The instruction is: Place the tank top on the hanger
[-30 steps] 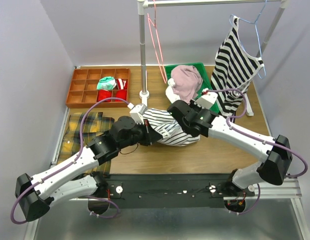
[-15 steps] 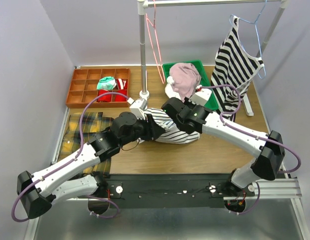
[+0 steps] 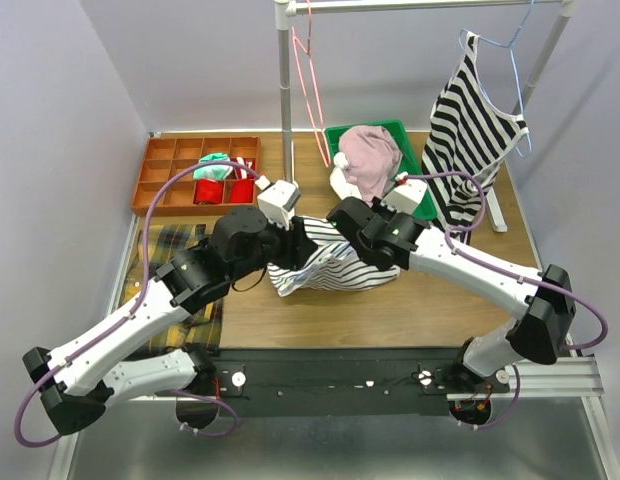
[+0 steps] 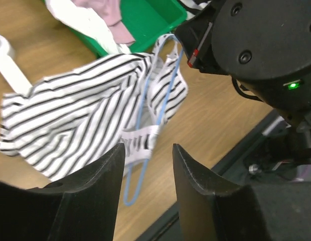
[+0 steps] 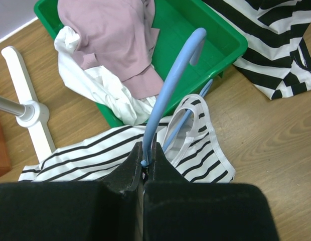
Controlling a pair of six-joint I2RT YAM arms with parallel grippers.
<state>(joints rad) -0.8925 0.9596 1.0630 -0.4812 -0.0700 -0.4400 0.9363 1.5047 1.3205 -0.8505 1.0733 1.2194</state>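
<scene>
The right gripper (image 5: pixel 145 161), fingers pressed together, pinches the light-blue hanger (image 5: pixel 170 80) at the foot of its hook, just in front of the green bin (image 5: pixel 170 20) on the side nearest the arm bases. The hook rises from the fingers and curves over the bin's near wall. The hanger's lower wires run down through the neck and straps of the tank top (image 5: pixel 85 153), which lies crumpled on the wooden worktop (image 5: pixel 266 140) against that same near side of the bin, spreading away to the bin's left.

The left gripper (image 4: pixel 148 160) is over the tank top from the opposite side, its fingers about half open. One strap and a loop of blue wire show through the gap between them, and no contact with either can be made out.

In the bin, a pink garment (image 5: pixel 105 35) is heaped over white cloth that spills across the near wall. A boldly striped top (image 5: pixel 276 30) hangs at the bin's right. The white foot of the rack (image 5: pixel 25 95) rests on the worktop just left of the bin.
</scene>
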